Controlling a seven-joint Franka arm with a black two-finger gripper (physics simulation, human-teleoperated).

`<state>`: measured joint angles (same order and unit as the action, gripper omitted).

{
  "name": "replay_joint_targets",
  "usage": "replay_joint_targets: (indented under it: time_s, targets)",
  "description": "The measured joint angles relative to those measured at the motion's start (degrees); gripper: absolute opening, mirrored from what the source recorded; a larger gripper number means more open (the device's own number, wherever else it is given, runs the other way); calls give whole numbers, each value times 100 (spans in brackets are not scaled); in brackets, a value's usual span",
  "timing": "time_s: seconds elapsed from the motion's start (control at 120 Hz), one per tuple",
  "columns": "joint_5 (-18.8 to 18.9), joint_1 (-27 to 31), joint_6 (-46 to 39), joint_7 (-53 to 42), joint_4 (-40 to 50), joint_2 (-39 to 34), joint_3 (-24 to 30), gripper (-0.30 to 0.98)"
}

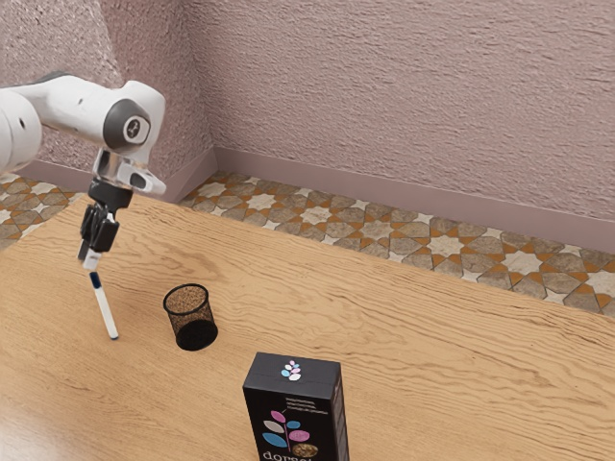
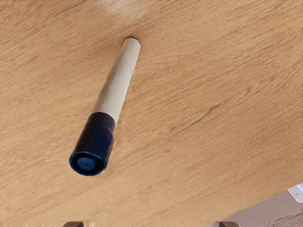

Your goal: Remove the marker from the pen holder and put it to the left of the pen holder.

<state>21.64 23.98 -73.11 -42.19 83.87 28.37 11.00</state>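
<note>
My gripper [image 1: 91,257] is above the table at the exterior view's left, pointing down. Its fingertips stand wide apart in the wrist view, so the gripper [image 2: 151,224] is open with nothing between them. Just below it is the white marker [image 1: 105,309] with a dark blue cap, apart from the fingers. The wrist view has the cap end of the marker [image 2: 113,90] nearer the camera, so it looks tilted; whether it touches the table I cannot tell. The black mesh pen holder [image 1: 197,334] stands upright, to the marker's right in the exterior view.
A black box with coloured leaf shapes [image 1: 296,413] stands near the exterior view's lower edge, beyond the pen holder from my gripper. The wooden table [image 1: 432,336] extends to the exterior view's right, and its far edge runs along the tiled floor.
</note>
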Motion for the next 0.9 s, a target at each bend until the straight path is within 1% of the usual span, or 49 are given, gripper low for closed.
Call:
replay_joint_targets:
  time_s: [0.108, 0.175, 0.225, 0.283, 0.375, 0.408, 0.467, 0.533, 0.633, 0.9]
  targets:
    - [-24, 12, 14, 5, 8, -140, 63, 45]
    - [-46, 71, 13, 9, 28, -267, 256, 51]
    - [-44, 331, -25, 15, 47, -319, 713, 55]
    - [-42, 674, -94, 25, 48, -373, 1373, 58]
    - [-65, 879, -261, 58, 44, -589, 2095, 62]
    - [-82, 1069, -346, 89, 44, -663, 2476, 63]
    - [-163, 1523, -496, 144, 41, -731, 3219, 64]
    - [-303, 1716, -628, 201, 37, -859, 3677, 65]
    - [-392, 1768, -763, 278, 53, -983, 3871, 67]
    - [-453, 1747, -918, 430, 78, -1083, 3938, 68]
